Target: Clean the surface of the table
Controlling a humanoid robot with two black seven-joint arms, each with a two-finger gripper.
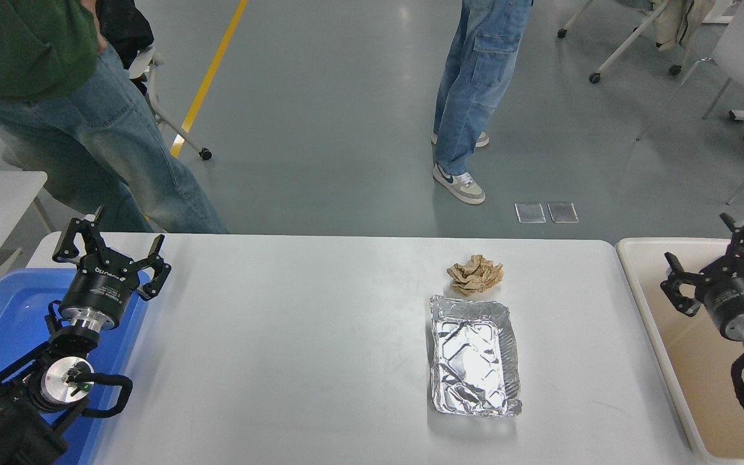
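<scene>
Across the middle of the view lies the desk surface [294, 349], a wide white top with rounded corners. On its right half sits a crinkled foil tray [475, 354], empty and lying lengthwise away from the camera. Just beyond the tray's far end rests a crumpled ball of brown paper [475, 274], close to it but apparently not touching.

At the lower left the left arm stands parked over a blue bin [4, 323] that sits on the desk's left end; the left end effector [112, 248] points away from the camera with its fingers spread apart and nothing between them. At the right edge the right end effector [721, 258] hangs over the far left corner of a beige tub [675, 361] set beside the desk's right end. Its fingers are also splayed wide, gripping nothing, and it is well apart from both the tray and the paper.

Beyond the far side two people stand on the grey floor: one in a green top and jeans [94, 142] near the desk's left corner (only partly in frame), another in jeans and sneakers [475, 84] farther back.
</scene>
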